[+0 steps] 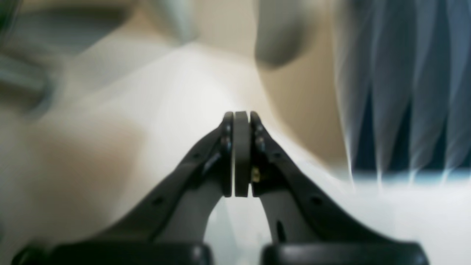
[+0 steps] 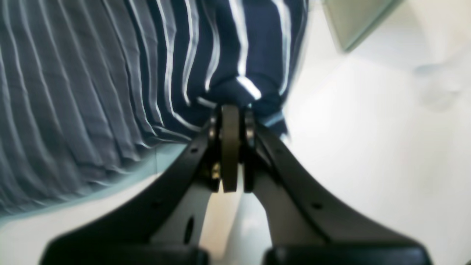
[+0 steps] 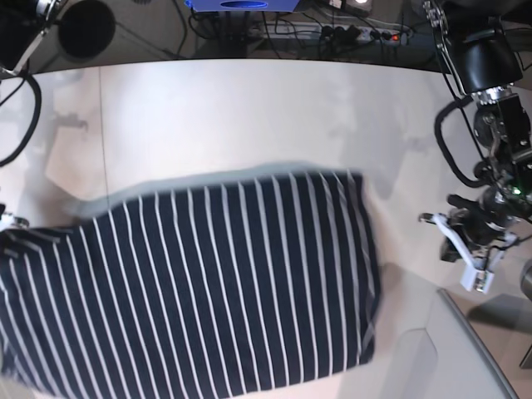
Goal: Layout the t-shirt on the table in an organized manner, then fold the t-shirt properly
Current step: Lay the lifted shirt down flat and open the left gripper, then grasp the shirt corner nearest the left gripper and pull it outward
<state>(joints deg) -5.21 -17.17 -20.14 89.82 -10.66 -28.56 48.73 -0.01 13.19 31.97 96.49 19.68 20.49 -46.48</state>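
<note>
— Left wrist view first: what do you get?

— The left gripper [image 1: 241, 121] pressed together on nothing, over blurred white table [image 1: 404, 221]. The t-shirt [image 1: 404, 92] is only a smeared striped patch at upper right.

— And the right wrist?

— There the right gripper [image 2: 230, 110] pinches a bunched fold of the shirt's edge; stripes fan away leftward, soft with blur.

— The base view?

— The whole spread: shirt across the table's near half, its left and bottom cut off by the frame. The left gripper [image 3: 480, 278] hangs apart at right. The right one I can't make out there.
</note>
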